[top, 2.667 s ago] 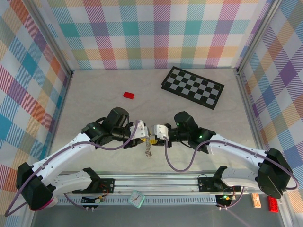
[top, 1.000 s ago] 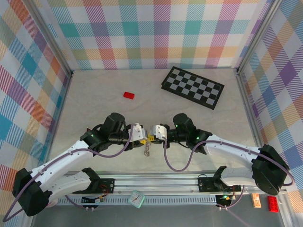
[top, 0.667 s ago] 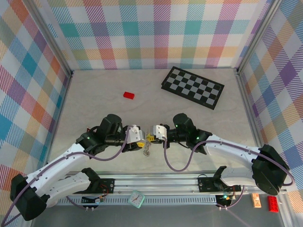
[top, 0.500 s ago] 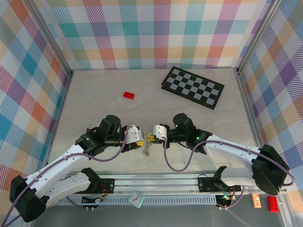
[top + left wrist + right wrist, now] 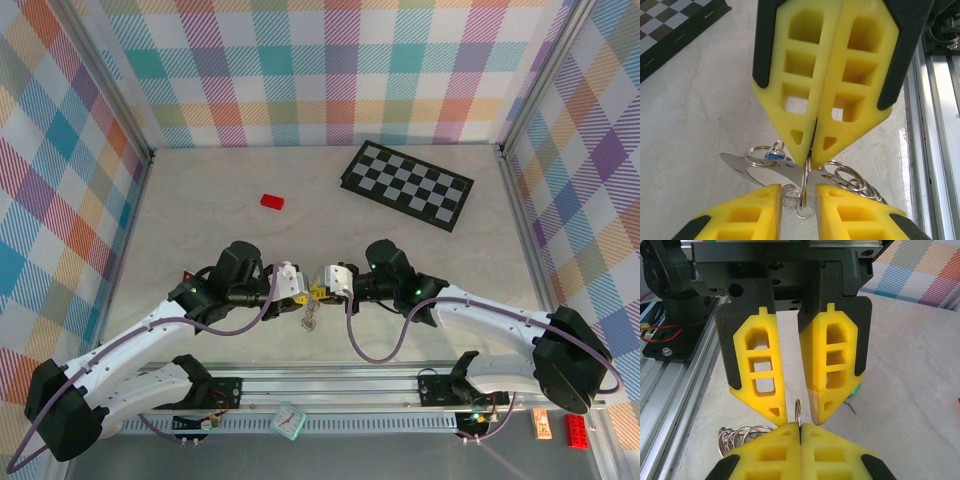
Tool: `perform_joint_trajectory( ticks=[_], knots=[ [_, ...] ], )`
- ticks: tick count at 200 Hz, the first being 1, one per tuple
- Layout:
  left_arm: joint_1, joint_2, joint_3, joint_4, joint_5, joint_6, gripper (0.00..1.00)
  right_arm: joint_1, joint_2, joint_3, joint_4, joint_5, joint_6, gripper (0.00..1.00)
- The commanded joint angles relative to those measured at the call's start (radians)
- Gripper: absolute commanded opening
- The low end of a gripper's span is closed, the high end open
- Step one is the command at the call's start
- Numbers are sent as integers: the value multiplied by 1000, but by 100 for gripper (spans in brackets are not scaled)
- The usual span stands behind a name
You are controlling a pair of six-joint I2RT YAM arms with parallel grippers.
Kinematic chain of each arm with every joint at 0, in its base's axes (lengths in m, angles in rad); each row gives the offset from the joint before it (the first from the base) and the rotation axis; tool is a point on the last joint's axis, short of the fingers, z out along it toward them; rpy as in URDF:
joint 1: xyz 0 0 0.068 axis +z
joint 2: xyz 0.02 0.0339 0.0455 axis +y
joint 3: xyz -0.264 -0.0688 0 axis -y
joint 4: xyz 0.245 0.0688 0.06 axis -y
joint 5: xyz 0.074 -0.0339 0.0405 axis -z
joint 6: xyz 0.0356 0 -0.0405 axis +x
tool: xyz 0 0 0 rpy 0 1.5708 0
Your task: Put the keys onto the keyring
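The right gripper (image 5: 800, 429) pinches the keyring (image 5: 798, 412) shut; the left gripper (image 5: 799, 194) stands slightly parted around it. The blue key (image 5: 771, 156) hangs at 9 o'clock of that pinch in the left wrist view.

Keyring (image 5: 804, 185): thin silvery loop, upright and edge-on, pinched by the right hand (image 5: 812, 150); its coils drooped beside it.
Blue key (image 5: 771, 170): blade level, beside the loop.
Mint key (image 5: 856, 389): mostly hidden.

One camera looks steeply down on the whole table (image 5: 200, 210); both close wrist cameras face each other.
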Motion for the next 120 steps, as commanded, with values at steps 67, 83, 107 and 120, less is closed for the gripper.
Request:
perform_joint_trajectory(
  ticks=[67, 83, 107, 120],
  knots=[
    [13, 3, 23, 38, 22, 22, 0, 2, -56, 23, -155, 40, -47, 15],
    [11, -4, 46, -36, 8, 47, 0, 1, -72, 73, -307, 95, -108, 26],
    [8, 25, 107, -143, -25, 97, 0, 3, -84, 123, -431, 129, -145, 28],
    [4, 47, 145, -197, -44, 120, 0, 3, -86, 130, -422, 118, -139, 29]
  ],
)
